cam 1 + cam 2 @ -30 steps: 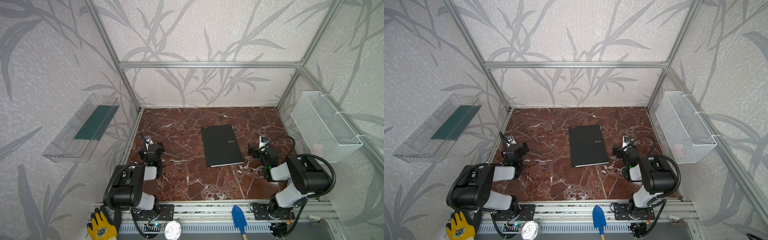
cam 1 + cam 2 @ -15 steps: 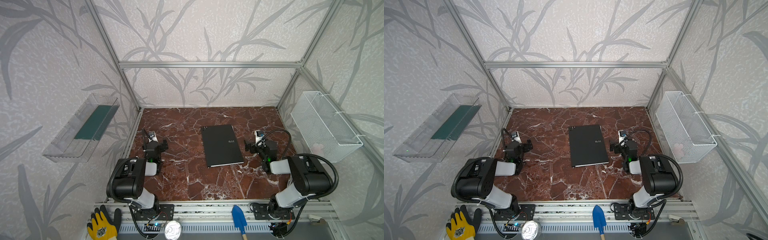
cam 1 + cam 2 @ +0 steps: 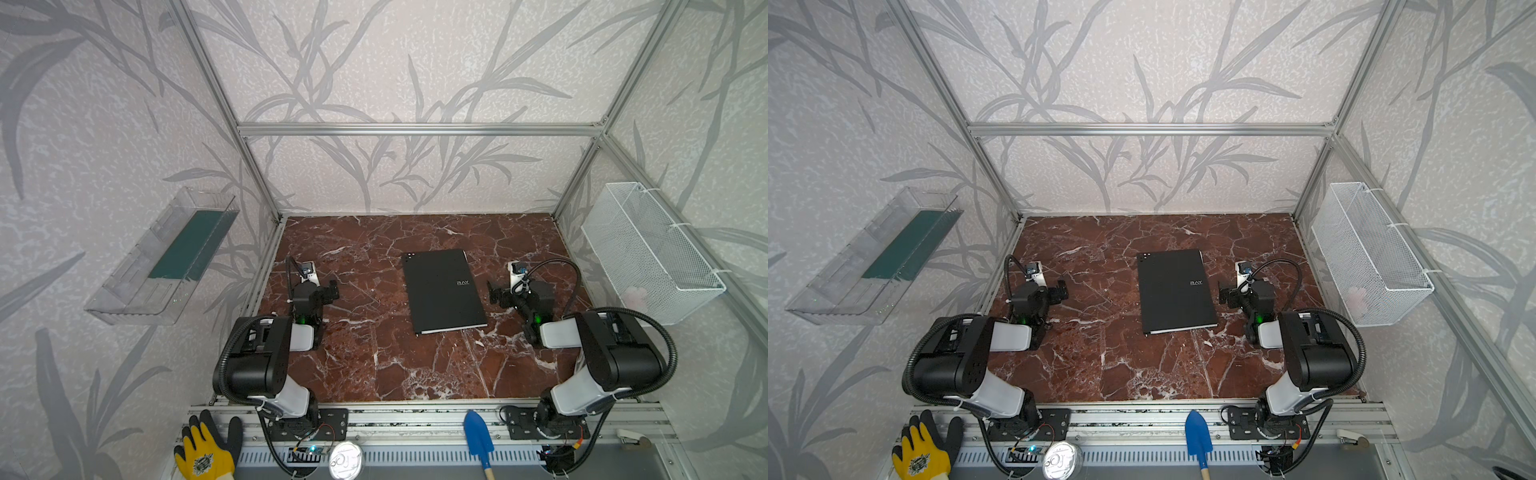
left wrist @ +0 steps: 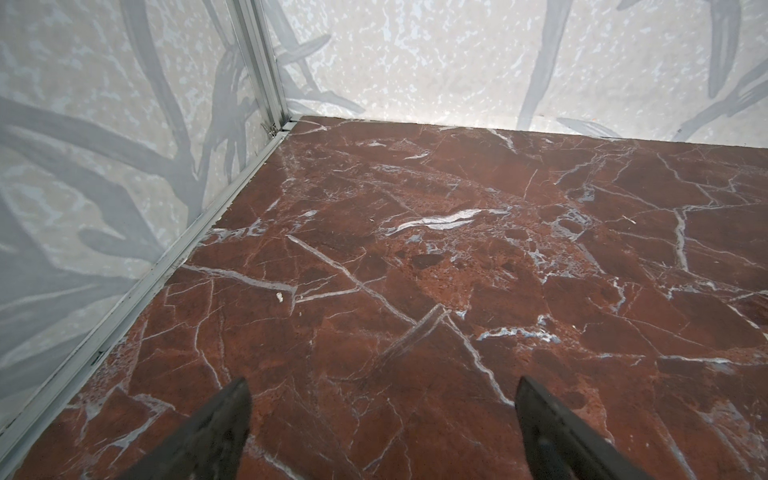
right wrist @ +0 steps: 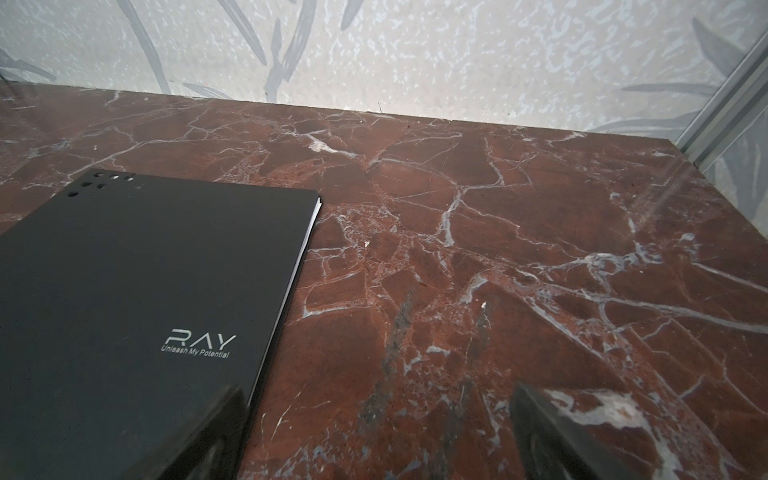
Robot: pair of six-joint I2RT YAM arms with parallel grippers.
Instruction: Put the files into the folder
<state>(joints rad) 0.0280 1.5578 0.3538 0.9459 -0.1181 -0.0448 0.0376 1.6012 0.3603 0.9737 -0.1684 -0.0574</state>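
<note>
The left fingers [image 4: 216, 432] and the right fingers [image 5: 552, 440] are standing spread wide, gripping nothing, while the closed black folder [image 3: 442, 291] is lying flat on the counter [image 3: 365, 365], near the right fingers.

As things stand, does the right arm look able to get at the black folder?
Probably yes: the right gripper hangs open close beside the folder, at the edge facing it, with only bare table between them and nothing in the way.
</note>
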